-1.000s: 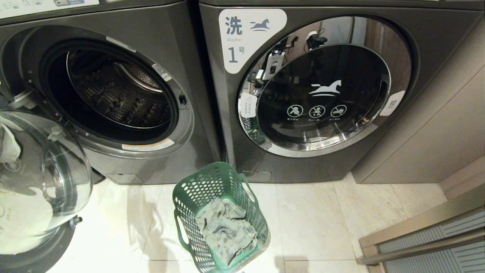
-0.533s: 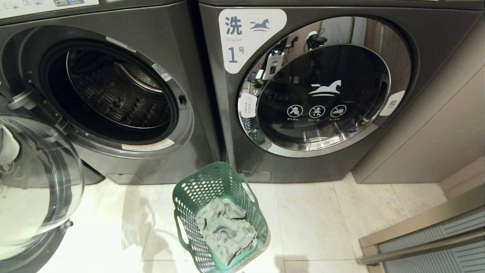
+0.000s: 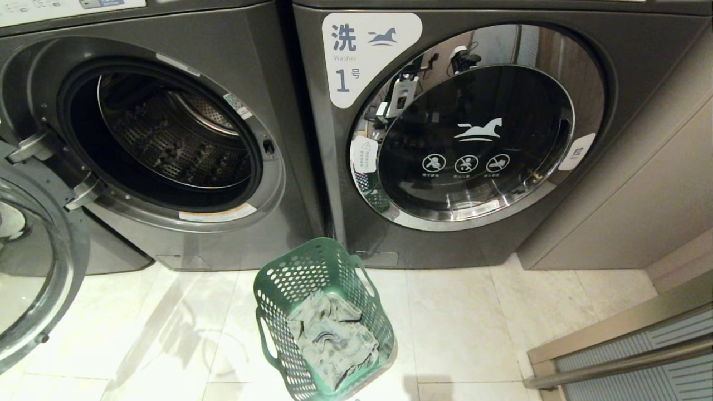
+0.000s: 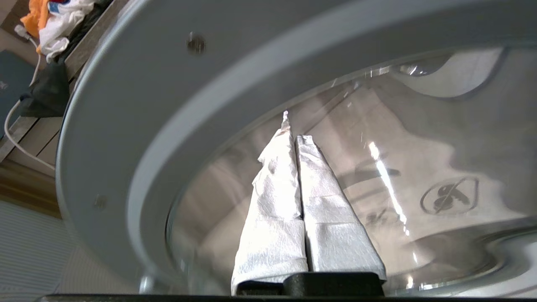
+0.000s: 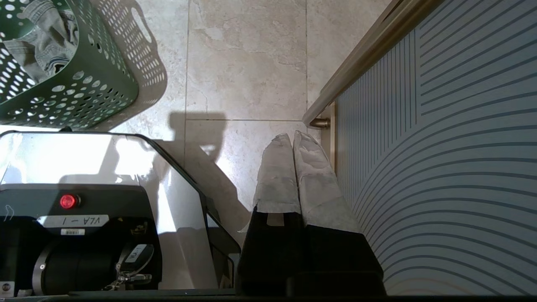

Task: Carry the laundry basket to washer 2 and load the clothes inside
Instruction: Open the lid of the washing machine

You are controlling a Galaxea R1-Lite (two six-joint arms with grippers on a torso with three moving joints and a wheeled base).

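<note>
left gripper (image 4: 293, 126) pinched shut, holding nothing, up against the open washer door (image 3: 33, 262) far left | clothes (image 3: 331, 340) sit in green basket (image 3: 278, 295), near centre floor, down-right of it | right gripper (image 5: 291, 140) shut, empty, closer to basket

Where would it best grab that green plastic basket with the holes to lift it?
Probably by the slot handles cut into the rim of the green perforated plastic laundry basket, one on its left side and one on its right. Come from above: the basket stands upright, open-topped, with crumpled grey clothes inside.
</note>
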